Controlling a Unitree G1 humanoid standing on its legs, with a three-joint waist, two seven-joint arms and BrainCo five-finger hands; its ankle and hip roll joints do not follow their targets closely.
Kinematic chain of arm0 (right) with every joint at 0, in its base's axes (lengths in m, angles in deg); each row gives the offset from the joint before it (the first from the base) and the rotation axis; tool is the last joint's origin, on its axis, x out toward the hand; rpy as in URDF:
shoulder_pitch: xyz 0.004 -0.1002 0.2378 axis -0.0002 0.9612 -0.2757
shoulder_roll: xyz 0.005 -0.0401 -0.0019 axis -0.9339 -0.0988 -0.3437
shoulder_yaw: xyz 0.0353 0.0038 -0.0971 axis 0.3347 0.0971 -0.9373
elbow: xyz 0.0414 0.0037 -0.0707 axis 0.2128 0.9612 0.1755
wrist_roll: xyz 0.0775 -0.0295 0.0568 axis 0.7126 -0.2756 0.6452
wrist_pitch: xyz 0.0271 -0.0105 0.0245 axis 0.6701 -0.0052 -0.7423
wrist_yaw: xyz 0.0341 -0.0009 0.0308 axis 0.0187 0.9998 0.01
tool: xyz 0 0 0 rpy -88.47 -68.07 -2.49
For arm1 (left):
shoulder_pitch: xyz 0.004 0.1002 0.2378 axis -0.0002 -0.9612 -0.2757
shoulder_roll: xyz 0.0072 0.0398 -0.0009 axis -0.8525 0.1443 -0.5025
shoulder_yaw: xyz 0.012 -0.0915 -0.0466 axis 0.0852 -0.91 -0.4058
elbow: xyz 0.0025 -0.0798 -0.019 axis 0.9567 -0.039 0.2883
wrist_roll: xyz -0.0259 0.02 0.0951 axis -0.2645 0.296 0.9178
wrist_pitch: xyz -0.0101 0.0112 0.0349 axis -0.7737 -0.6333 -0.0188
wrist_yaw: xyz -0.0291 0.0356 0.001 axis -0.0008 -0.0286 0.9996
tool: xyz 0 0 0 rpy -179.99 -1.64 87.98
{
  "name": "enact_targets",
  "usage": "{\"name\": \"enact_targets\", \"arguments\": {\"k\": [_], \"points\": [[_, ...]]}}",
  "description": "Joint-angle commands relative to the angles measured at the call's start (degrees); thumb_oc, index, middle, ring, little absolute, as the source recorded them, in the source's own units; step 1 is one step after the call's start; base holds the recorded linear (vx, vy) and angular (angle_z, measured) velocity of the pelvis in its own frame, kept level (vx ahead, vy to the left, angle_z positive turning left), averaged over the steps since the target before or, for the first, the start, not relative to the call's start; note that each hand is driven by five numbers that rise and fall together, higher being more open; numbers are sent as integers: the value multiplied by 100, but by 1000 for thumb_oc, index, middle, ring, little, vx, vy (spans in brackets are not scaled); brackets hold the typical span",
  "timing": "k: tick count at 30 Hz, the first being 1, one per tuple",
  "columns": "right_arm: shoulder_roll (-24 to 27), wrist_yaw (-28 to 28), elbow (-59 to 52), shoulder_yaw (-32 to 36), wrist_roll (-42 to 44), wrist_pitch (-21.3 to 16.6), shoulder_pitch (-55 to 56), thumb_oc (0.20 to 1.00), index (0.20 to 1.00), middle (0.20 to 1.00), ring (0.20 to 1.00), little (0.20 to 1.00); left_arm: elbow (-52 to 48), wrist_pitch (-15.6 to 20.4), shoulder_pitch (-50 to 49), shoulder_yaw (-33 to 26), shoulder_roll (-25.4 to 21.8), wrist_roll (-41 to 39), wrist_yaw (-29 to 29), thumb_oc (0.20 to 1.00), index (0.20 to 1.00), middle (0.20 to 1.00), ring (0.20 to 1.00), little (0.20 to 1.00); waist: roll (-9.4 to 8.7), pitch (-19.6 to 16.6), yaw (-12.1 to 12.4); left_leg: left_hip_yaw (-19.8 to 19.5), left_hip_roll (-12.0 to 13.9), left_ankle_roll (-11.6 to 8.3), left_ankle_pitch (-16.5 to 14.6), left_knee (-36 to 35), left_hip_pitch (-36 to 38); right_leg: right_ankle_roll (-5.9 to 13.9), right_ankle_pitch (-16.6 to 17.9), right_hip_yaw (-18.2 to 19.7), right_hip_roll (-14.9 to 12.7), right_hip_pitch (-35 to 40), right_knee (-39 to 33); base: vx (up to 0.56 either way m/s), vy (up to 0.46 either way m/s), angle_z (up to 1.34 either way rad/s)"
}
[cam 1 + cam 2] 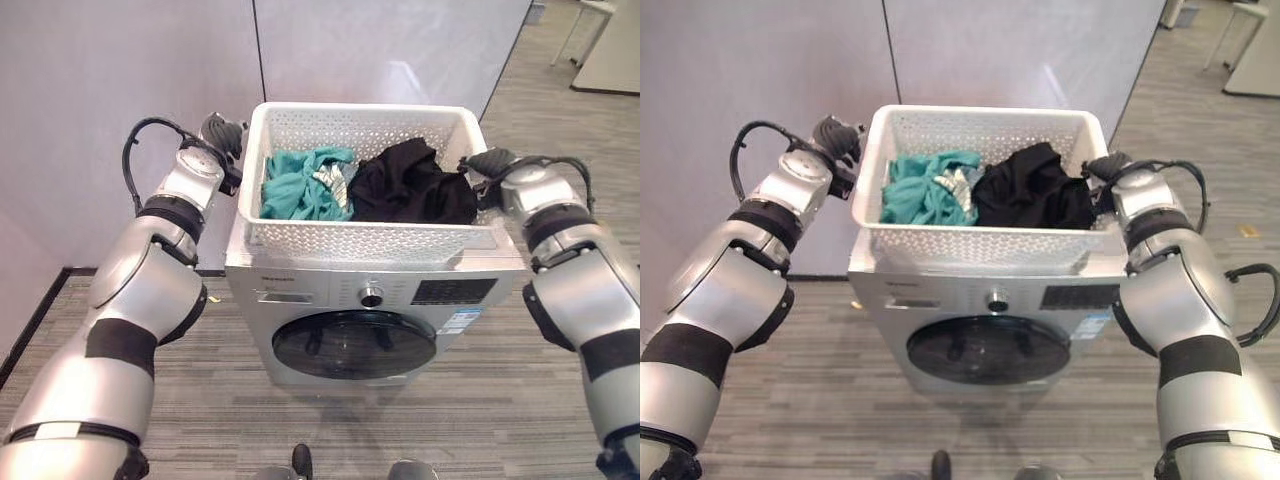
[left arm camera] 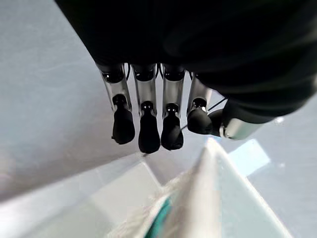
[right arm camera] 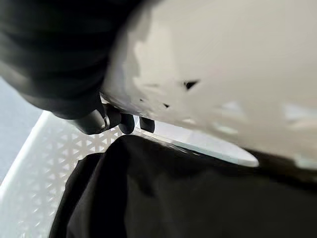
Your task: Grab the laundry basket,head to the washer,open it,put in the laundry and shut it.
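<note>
Two silver-grey arms with black joint bands, dark ribbed wrist covers, left hand (image 2: 148,104) with silver, dark-tipped fingers (image 2: 149,134)

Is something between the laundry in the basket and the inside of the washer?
Yes. The washer's round door is shut. The basket sits on top of the washer, with the teal and black clothes inside, so they cannot go in yet.

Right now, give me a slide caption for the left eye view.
White laundry basket of teal and black clothes sits atop the closed washer, a hand at each side.
</note>
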Motion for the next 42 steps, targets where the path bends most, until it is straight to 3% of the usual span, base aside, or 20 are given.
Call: {"name": "enact_targets", "arguments": {"k": [1,5,15,16,17,18,19,35,42], "points": [[258,-12,467,-167,77,-297,-992,200,200,200,200,200,213,241,519,-73,-122,215,-75,200,200,200,200,200,-82,-101,40,-91,370,-692,-439,-52,297,221,443,662,119,92,273,113,-48,38],[243,18,570,-237,1,-244,-901,200,200,200,200,200,181,229,443,-98,41,186,-127,200,200,200,200,200,-145,-209,49,-216,518,-771,-437,-142,365,189,414,411,251,270,127,160,-110,34],[502,220,870,-398,-364,-109,-708,219,219,219,219,219,185,202,370,-60,291,245,-182,200,200,200,200,200,-120,-254,-19,-440,793,-925,-311,-408,391,10,53,232,559,434,30,40,-74,16],[521,262,906,-442,-466,-77,-691,639,639,639,639,639,179,198,344,-50,314,268,-173,200,200,200,200,200,-118,-260,-19,-448,803,-926,-314,-419,408,0,35,229,572,452,34,23,-19,4],[542,339,960,-494,-618,-42,-674,1000,1000,1000,1000,1000,185,184,329,-48,334,286,-135,200,200,200,200,200,-116,-274,-20,-448,816,-930,-322,-425,423,-9,15,224,587,477,29,32,-26,6],[573,365,998,-512,-699,-21,-665,1000,1000,1000,1000,1000,190,172,326,-63,359,292,-149,360,360,360,360,360,-115,-284,-16,-459,822,-927,-329,-425,439,-14,1,219,598,497,30,40,-23,4],[591,397,999,-525,-773,-6,-636,1000,1000,1000,1000,1000,215,146,328,-98,382,261,-152,1000,1000,1000,1000,1000,-110,-312,-10,-457,833,-927,-354,-425,487,-23,-24,219,613,551,17,27,-14,4],[925,289,872,-510,-453,-67,-722,1000,1000,1000,1000,1000,353,39,182,-141,291,188,-70,1000,1000,1000,1000,1000,-104,-500,223,-482,849,-927,-466,-425,666,-49,-91,155,653,866,-178,2,0,0],[1286,25,460,-430,161,-354,-965,1000,1000,1000,1000,1000,-277,452,472,-225,-132,-375,-192,1000,1000,1000,1000,1000,-82,-579,168,-424,870,-955,-495,-425,729,-45,-136,201,670,930,-176,4,2,-2]]}}
